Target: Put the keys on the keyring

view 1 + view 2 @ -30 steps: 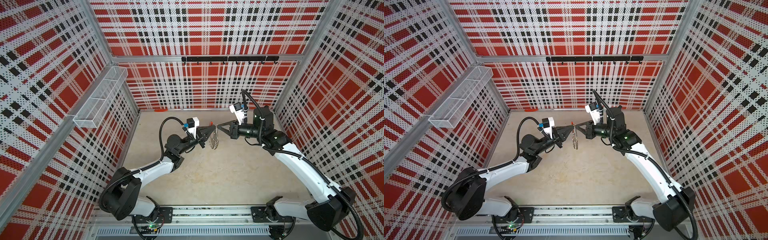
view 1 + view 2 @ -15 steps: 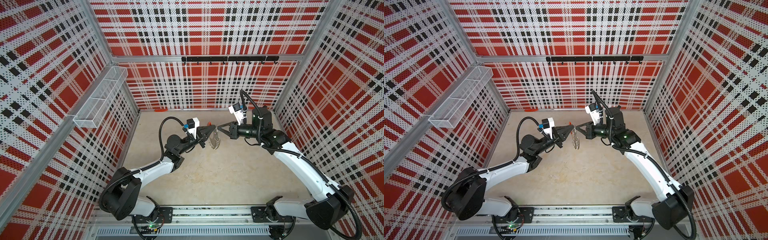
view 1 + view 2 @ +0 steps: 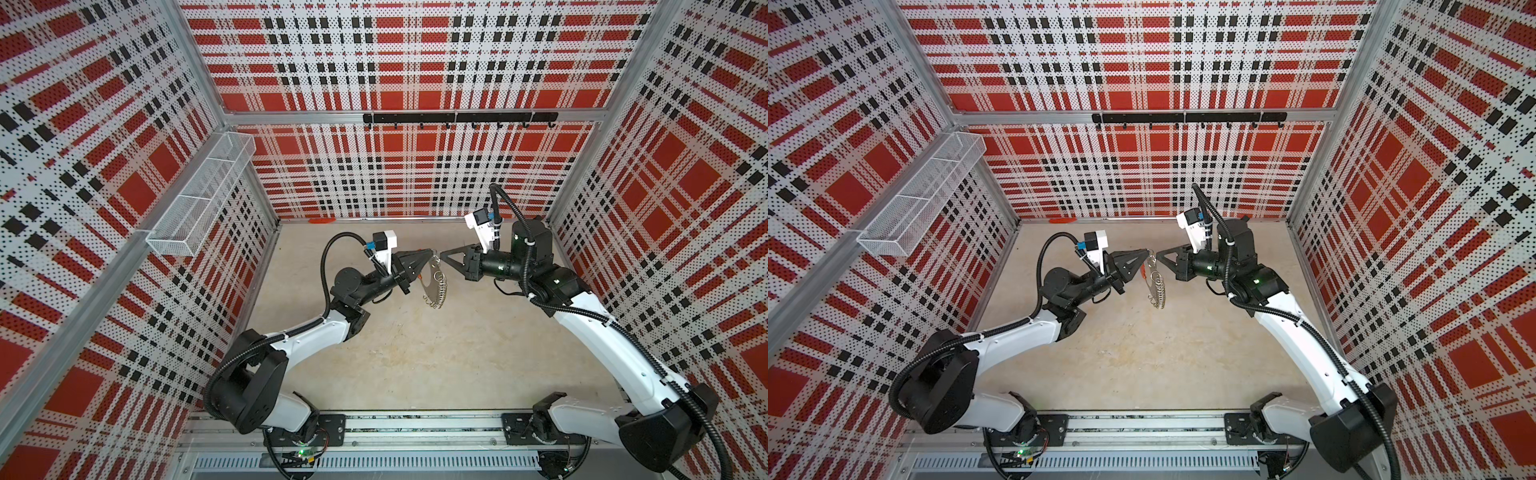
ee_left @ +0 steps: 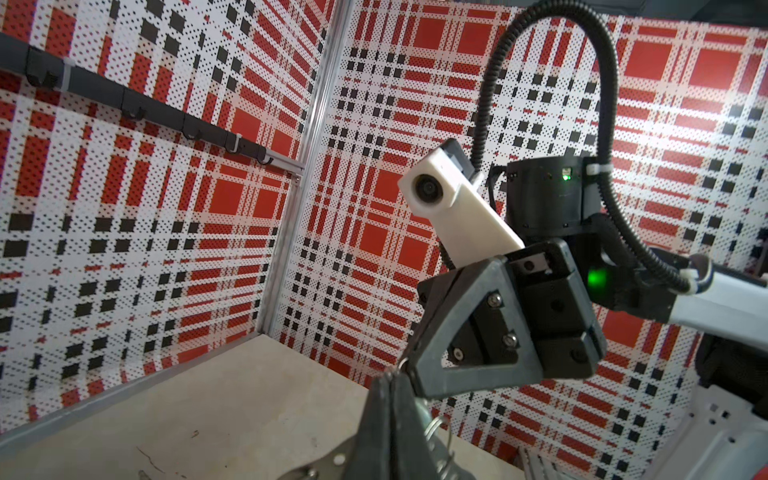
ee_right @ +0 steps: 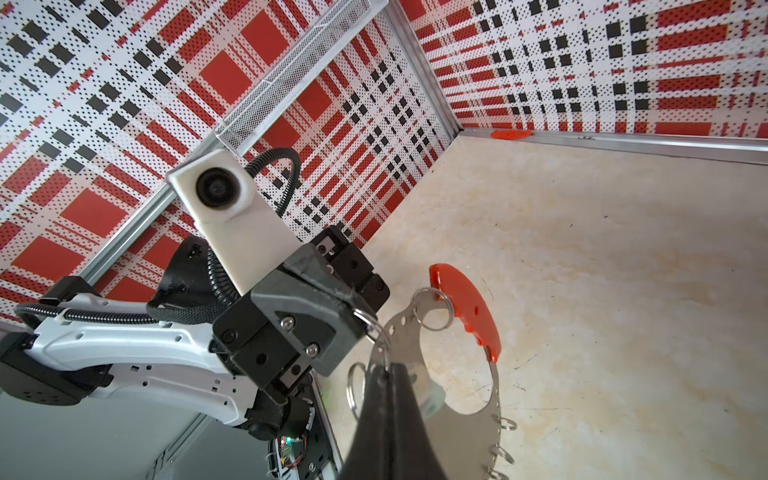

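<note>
Beige floor (image 3: pixel 415 353), plaid walls (image 3: pixel 415 62); left and right jaws both clamp the keyring (image 3: pixel 435 286) aloft.

In the right wrist view, note that the right claw (image 5: pixel 384 374) covers part of the keys (image 5: pixel 433 400), and the picture edge cuts off the keyring (image 5: pixel 401 338). In the left wrist view, the left claw (image 4: pixel 390 384) hides most of the keyring. In both top views the keys are too small for you to tell.
</note>
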Motion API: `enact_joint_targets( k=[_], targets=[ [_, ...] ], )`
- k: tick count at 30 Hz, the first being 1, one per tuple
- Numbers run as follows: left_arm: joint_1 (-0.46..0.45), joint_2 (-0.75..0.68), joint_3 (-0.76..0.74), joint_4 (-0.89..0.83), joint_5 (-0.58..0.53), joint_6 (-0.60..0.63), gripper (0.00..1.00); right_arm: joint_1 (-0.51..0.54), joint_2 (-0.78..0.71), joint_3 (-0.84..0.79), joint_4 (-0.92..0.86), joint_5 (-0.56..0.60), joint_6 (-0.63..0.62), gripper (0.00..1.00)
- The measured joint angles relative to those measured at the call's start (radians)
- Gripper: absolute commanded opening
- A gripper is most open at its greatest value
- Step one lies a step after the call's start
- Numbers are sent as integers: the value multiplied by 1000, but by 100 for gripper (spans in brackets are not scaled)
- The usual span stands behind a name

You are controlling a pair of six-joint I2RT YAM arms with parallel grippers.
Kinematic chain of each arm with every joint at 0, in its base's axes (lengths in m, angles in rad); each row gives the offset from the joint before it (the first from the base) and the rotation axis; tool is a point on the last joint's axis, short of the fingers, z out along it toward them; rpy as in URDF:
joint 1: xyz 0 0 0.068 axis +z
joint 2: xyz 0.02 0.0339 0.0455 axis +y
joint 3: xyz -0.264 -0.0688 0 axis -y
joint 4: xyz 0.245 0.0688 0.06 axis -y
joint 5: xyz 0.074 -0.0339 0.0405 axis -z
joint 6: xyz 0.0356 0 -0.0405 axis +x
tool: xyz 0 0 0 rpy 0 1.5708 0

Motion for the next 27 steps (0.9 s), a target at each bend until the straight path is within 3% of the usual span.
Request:
enact_joint_targets(
  k=[6, 15, 22, 27],
  targets=[
    [0, -11, -14, 7, -52, -129, 0, -1, -56, -86, 82, 15, 19, 0],
    [10, -36, -21, 8, -130, -229, 0, -1, -62, -85, 128, 12, 28, 0],
    [21, -35, -21, 7, -112, -237, 0, -1, 3, 8, 106, -31, 26, 0],
    [20, -33, -21, 6, -89, -168, 0, 3, 35, 56, 81, -50, 20, 0]
  ],
)
